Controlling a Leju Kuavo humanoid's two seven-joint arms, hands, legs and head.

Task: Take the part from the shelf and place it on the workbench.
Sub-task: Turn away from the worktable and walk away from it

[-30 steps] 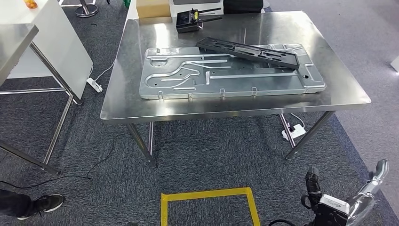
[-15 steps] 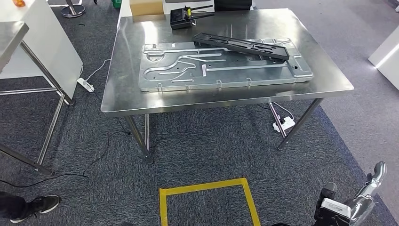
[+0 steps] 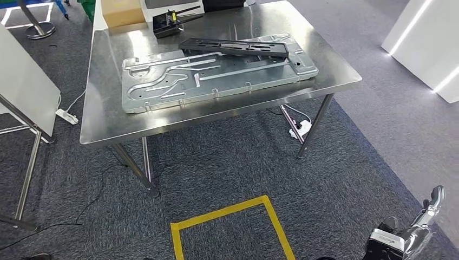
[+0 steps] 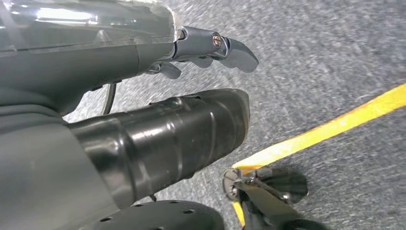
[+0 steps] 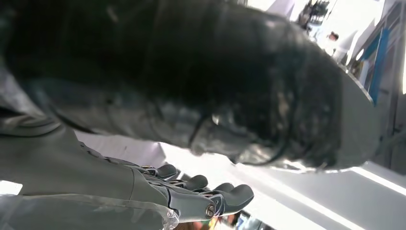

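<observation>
Now black part lying on metal panel atop workbench, both hands' fingers released, grasping nothing.

The left hand hangs over grey carpet, w/ nothing in it. Its black thumb is thick and ribbed; the lighter fingers are a bit curled, tips apart from the thumb. On the carpet a yellow tape line runs diagonal and makes a corner near the thumb tip. The carpet looks blurred, approx. everywhere.
</observation>
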